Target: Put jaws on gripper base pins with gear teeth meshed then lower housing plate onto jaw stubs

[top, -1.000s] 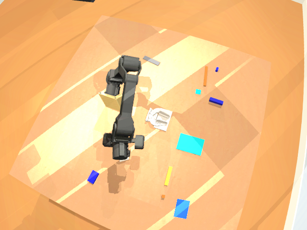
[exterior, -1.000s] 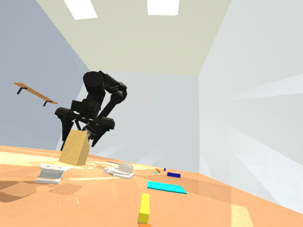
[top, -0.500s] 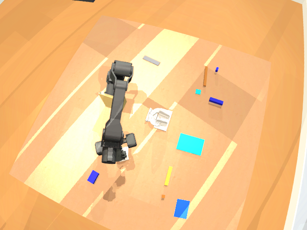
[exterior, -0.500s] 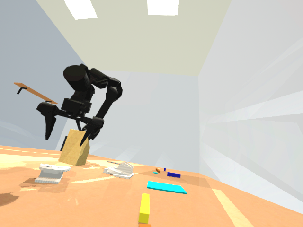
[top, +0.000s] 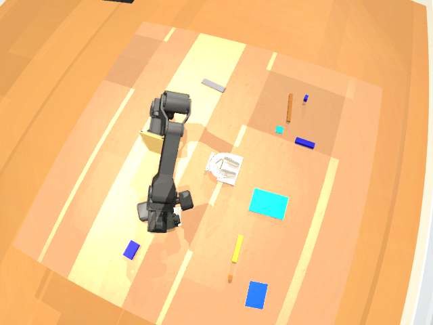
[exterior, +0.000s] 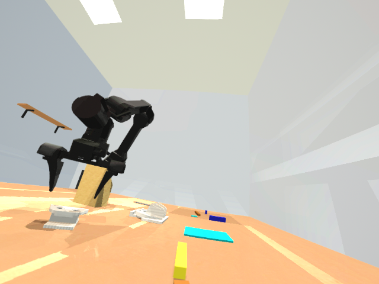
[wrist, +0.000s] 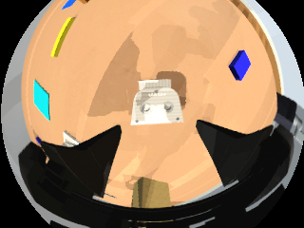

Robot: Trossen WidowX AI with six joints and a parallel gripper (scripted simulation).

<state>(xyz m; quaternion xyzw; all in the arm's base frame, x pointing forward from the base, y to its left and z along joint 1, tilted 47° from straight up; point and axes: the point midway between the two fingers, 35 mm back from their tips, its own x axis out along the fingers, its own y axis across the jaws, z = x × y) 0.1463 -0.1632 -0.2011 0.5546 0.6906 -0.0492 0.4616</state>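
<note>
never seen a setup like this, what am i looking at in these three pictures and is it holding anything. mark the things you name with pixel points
You're seeing one black robot arm [top: 170,157] [exterior: 137,122] with a two-fingered gripper [exterior: 73,194] [wrist: 159,125].

The top picture looks down from above. The exterior one looks across the surface from low down. The wrist one is taken from the arm itself, looking past its fingers.

Two separate white parts stand on the surface: one with two round holes or sockets in its top [exterior: 64,216] [wrist: 157,114], below the gripper, and one with upright curved pieces [top: 225,168] [exterior: 151,213]. Around them lie coloured pieces, such as a cyan plate [top: 268,204] [exterior: 208,234] [wrist: 41,100] and a yellow bar [top: 237,248] [exterior: 180,260] [wrist: 63,37].

Nothing is held: the fingers are wide open.
</note>
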